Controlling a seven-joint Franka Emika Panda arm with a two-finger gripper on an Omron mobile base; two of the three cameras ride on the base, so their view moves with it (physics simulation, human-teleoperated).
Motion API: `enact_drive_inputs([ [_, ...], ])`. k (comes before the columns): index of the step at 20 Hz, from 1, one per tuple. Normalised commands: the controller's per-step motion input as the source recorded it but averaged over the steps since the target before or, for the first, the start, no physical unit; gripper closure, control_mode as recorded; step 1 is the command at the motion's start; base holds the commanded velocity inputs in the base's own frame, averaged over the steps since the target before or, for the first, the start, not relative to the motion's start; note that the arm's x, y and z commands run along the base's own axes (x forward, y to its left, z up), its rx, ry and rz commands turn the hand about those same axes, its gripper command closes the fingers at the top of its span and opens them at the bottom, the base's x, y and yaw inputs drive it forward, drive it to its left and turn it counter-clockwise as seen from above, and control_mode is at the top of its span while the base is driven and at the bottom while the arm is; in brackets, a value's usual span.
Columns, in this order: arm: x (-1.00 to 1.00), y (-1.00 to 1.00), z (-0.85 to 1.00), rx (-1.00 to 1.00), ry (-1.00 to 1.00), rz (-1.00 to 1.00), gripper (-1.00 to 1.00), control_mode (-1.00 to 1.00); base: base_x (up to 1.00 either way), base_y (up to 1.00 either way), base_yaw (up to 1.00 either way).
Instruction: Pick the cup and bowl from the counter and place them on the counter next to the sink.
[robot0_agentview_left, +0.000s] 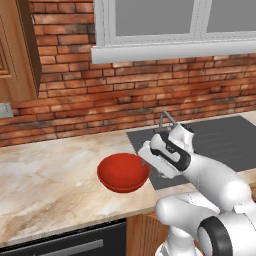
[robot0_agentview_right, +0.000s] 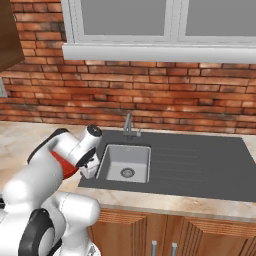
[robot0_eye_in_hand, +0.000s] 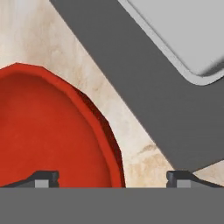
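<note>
Glossy red shallow round bowl (robot0_agentview_left: 123, 172) rests on the beige marbled stone counter (robot0_agentview_left: 45, 185) just beside the dark grey inset sink (robot0_agentview_right: 190, 160), rim between the spread jaws of the gripper (robot0_eye_in_hand: 113, 177), apparently set down at its target.

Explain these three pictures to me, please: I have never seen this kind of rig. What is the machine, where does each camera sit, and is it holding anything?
It is a white robot arm on a mobile base, in a rendered kitchen. Two cameras ride on the base behind the arm, left and right; the third sits on the hand and looks along the gripper. A red bowl sits on the beige counter, just left of the dark sink with its faucet. In the hand view the two finger tips stand wide apart, straddling the bowl's rim without pinching it, so the gripper is open and holds nothing.
</note>
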Motion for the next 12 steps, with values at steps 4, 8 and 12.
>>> enact_drive_inputs([
  [4,-0.29,-0.12,0.46,0.0,0.0,-0.07,-1.0,-1.0,0.0,0.0,0.0],
  [8,-0.51,-0.06,0.37,0.0,0.0,0.0,-1.0,-1.0,0.0,0.0,0.0],
  [12,-0.59,-0.07,0.36,0.0,0.0,0.01,-1.0,-1.0,0.0,0.0,0.0],
])
